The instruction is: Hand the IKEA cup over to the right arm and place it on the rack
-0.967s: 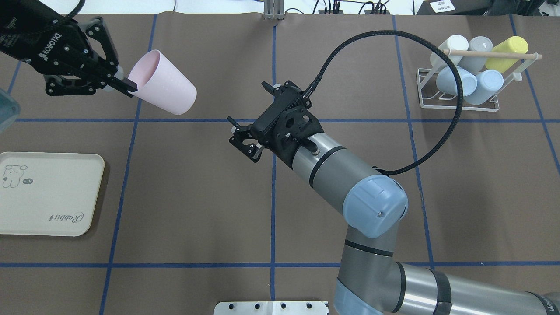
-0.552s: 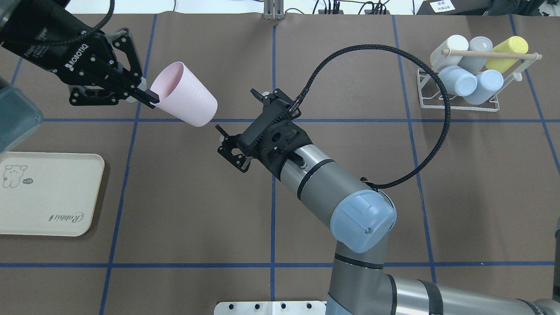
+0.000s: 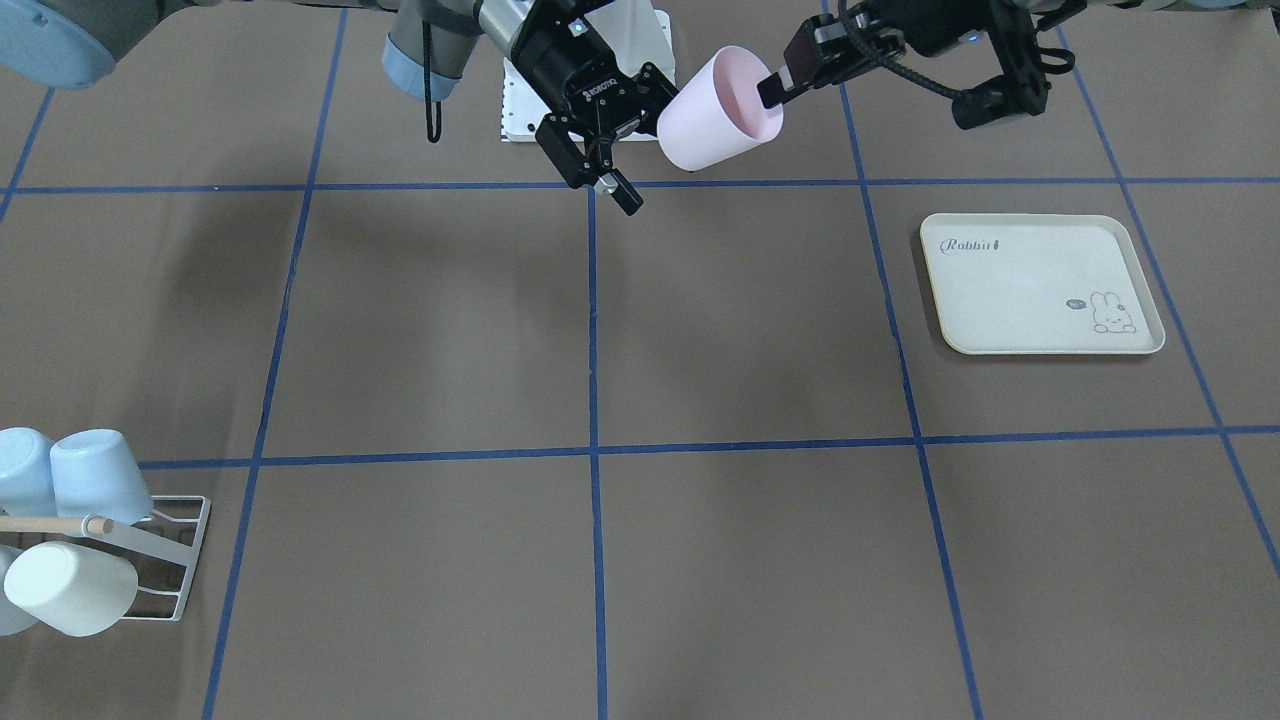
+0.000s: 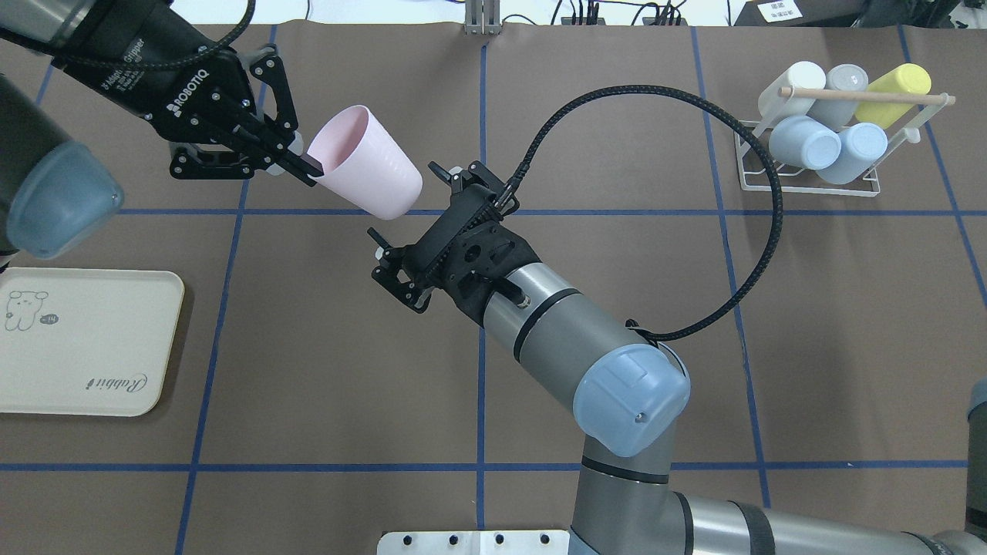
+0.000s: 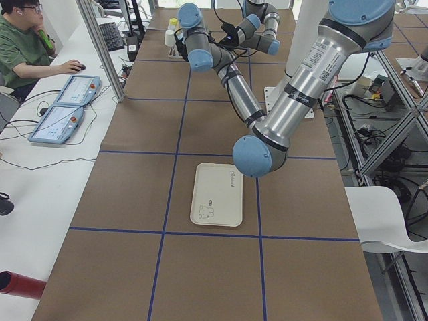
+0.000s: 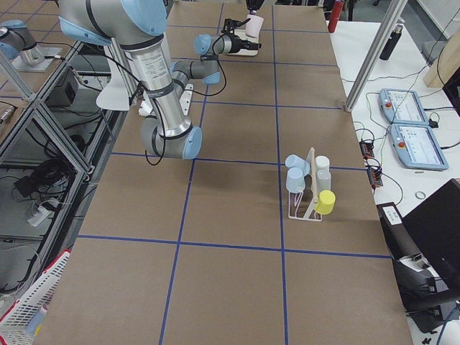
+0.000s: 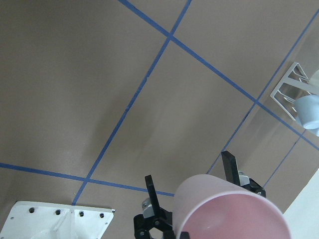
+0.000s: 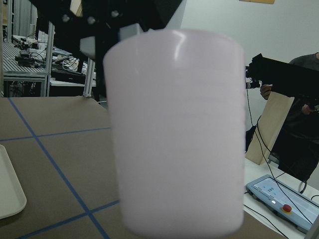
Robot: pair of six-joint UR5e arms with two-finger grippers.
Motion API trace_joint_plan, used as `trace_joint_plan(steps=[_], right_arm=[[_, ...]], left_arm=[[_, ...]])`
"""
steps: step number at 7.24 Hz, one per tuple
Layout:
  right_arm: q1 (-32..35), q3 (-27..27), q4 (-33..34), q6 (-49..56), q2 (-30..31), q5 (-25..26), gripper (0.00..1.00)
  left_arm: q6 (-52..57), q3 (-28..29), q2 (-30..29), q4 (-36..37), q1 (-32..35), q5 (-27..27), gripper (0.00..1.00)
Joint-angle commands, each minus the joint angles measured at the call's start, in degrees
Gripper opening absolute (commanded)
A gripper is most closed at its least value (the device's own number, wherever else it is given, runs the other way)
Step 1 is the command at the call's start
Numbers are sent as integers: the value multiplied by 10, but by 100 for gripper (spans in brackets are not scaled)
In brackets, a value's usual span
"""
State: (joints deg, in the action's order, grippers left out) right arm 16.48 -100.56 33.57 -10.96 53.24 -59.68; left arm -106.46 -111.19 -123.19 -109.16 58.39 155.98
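While the left gripper [image 4: 310, 163] pinches its rim, pink cup [image 4: 370, 169], upper centre: likely light, rigid, slick; spread-jawed right gripper [image 4: 402, 200] should take mid-wall.

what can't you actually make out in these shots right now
Right wrist view: the pink cup fills the frame, blurred, hiding the right gripper's fingers.
Front-facing view: the rack is cut by the left edge; its cups cannot be counted there.
Exterior left view: the cup cannot be found; the left arm stands in front.
Overhead view: whether the right gripper touches the cup; they overlap.
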Motion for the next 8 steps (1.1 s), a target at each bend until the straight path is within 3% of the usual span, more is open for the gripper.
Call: trace_joint_plan(steps=[1,7,8], right_arm=[[0,-3,-1,8,-5,0,96],[0,-6,-1,24,-9,11,95],[-3,-7,0,26,-8,33,80]], left_arm=[[0,10,-4,-1,-1,-1,0],[0,13,-6,-6,-21,-28,0],[0,13,-5,-6,-21,-28,0]])
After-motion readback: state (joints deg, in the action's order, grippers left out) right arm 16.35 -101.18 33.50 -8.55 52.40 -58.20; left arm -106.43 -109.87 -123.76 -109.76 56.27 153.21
